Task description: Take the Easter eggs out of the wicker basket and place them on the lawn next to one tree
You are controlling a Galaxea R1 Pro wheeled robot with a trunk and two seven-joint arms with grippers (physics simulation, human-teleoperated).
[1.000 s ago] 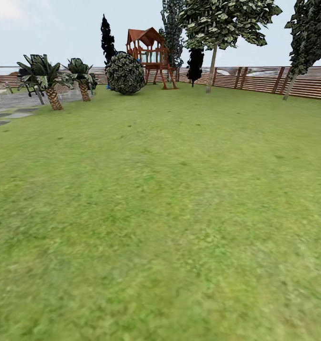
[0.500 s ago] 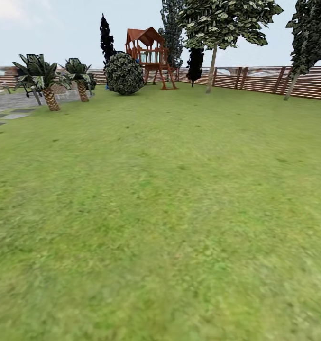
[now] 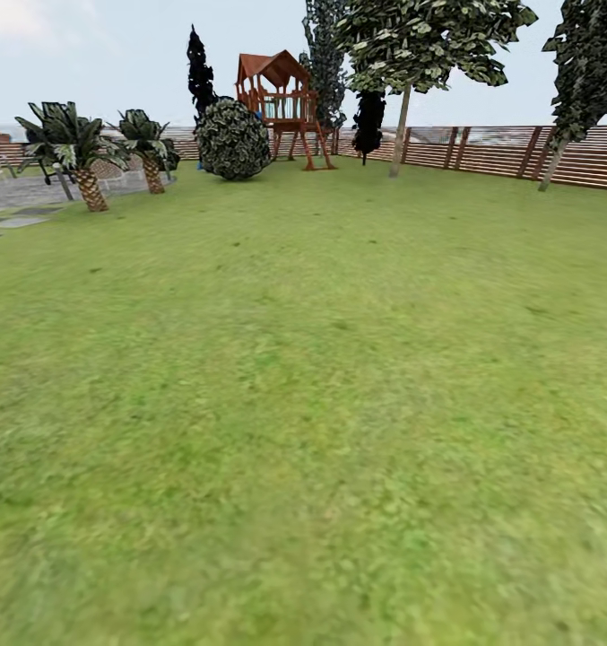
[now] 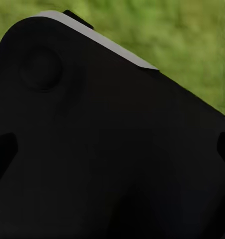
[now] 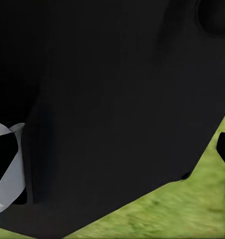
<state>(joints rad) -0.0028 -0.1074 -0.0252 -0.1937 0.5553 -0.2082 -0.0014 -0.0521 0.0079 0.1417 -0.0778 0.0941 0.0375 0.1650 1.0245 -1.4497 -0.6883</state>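
The robot faced open lawn [image 3: 303, 404] stretching to the fence [image 3: 518, 152]. A pale-trunked tree [image 3: 400, 130] stood at about one o'clock, the wooden play tower [image 3: 281, 103] near twelve, two palms [image 3: 88, 166] at ten. No basket or eggs appeared anywhere on the grass, so I judged the task hardly begun, with the search unfinished. Dark robot body blocked both wrist cameras; whether either gripper was clenched or released, I couldn't tell.

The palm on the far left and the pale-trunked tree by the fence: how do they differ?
The palm is short with a scaly trunk and drooping fronds low down; the pale-trunked tree is tall with a smooth, slightly leaning trunk and a speckled crown high up. The palm stands beside paving, the tree before the fence. Both grow from the lawn.
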